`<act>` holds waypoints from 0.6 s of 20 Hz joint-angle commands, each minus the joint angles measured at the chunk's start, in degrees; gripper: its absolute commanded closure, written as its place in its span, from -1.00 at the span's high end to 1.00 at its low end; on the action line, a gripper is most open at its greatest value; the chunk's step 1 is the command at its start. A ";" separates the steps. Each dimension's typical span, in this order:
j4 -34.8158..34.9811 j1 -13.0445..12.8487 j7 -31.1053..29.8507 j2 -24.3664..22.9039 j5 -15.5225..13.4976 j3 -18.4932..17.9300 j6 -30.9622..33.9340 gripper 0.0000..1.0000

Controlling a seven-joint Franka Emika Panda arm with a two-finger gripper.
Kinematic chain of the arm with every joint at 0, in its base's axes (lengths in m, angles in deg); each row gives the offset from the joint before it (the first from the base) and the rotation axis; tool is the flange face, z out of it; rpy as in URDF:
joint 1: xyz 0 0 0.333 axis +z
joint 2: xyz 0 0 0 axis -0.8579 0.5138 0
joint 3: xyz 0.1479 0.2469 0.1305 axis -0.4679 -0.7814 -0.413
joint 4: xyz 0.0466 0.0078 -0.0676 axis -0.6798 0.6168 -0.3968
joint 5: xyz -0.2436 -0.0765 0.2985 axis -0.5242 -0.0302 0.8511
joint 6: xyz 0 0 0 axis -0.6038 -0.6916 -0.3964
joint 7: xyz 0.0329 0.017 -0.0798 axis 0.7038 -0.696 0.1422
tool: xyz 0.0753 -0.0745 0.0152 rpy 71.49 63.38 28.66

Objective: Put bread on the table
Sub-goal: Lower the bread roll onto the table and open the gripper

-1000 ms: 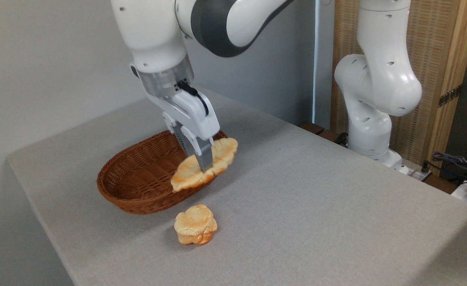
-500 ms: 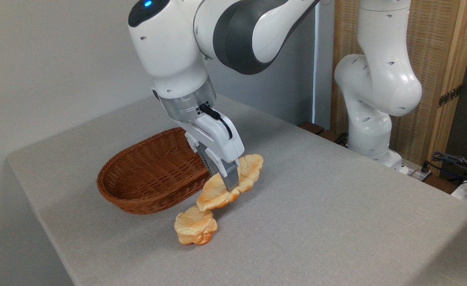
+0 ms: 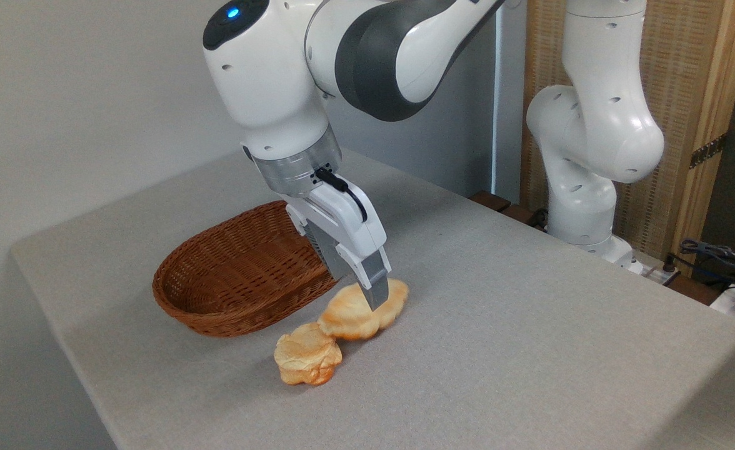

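The bread (image 3: pixel 354 317), an elongated golden-brown loaf with a ridged top, lies flat on the grey table (image 3: pixel 499 325) just right of the basket. Its left end touches the small flower-shaped bun (image 3: pixel 308 360). My gripper (image 3: pixel 364 296) stands over the loaf, tilted down to the right. The near finger (image 3: pixel 375 284) sits out at the edge of the hand, in front of the loaf's top. The far finger shows to the left of it, by the basket's rim. The jaws look parted, so the gripper reads as open around the loaf.
An empty brown wicker basket (image 3: pixel 236 281) stands left of the loaf. The arm's white base (image 3: pixel 586 187) rises at the table's far right edge, with cables (image 3: pixel 717 256) beyond it. A wall runs along the back left.
The gripper carried the loaf out of the basket, right and down. The loaf went from hanging tilted to lying flat on the table, and the near finger shifted outward.
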 commanded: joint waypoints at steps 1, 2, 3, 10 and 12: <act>0.36 -0.49 0.78 -0.78 0.94 -0.36 -0.39 1.00; 0.36 -0.49 0.78 -0.78 0.94 -0.36 -0.39 1.00; 0.36 -0.49 0.78 -0.78 0.94 -0.36 -0.48 1.00; -2.54 -0.49 0.43 -1.31 0.77 -0.36 -4.69 1.00; -4.03 -0.49 0.35 -1.31 0.42 -0.36 -5.83 1.00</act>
